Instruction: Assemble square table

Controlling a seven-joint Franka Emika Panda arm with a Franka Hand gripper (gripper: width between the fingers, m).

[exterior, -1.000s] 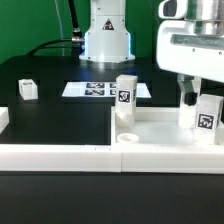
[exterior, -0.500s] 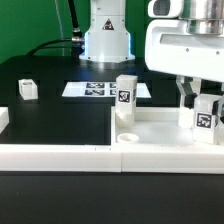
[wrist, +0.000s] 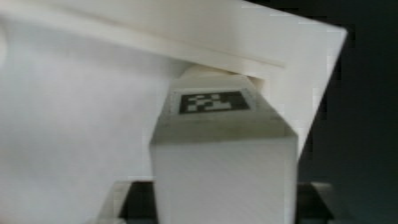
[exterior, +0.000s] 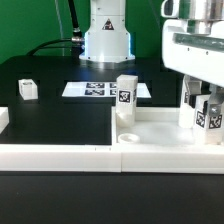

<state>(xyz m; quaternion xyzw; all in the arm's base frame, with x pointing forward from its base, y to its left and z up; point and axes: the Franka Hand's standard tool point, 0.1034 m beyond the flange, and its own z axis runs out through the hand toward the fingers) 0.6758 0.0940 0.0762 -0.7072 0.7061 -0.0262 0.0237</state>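
Observation:
The white square table top (exterior: 160, 128) lies at the exterior view's right front, with a round screw hole (exterior: 130, 139) near its front corner. One tagged white leg (exterior: 125, 92) stands upright at its far corner. My gripper (exterior: 204, 100) comes down from above at the right and is shut on a second tagged leg (exterior: 208, 115), which stands upright on the top. In the wrist view this leg (wrist: 217, 140) fills the space between my two dark fingers (wrist: 143, 200), and its tag faces the camera; my gripper (wrist: 228, 205) holds it on both sides.
A loose leg block (exterior: 27, 89) sits on the black table at the left, and another white part (exterior: 3, 118) is at the left edge. The marker board (exterior: 95, 90) lies before the robot base (exterior: 107, 35). A long white rail (exterior: 60, 155) runs along the front.
My gripper has shifted slightly left and then right again and has closed on the leg. The leg's tag now faces more toward the exterior view's left, so the leg has turned.

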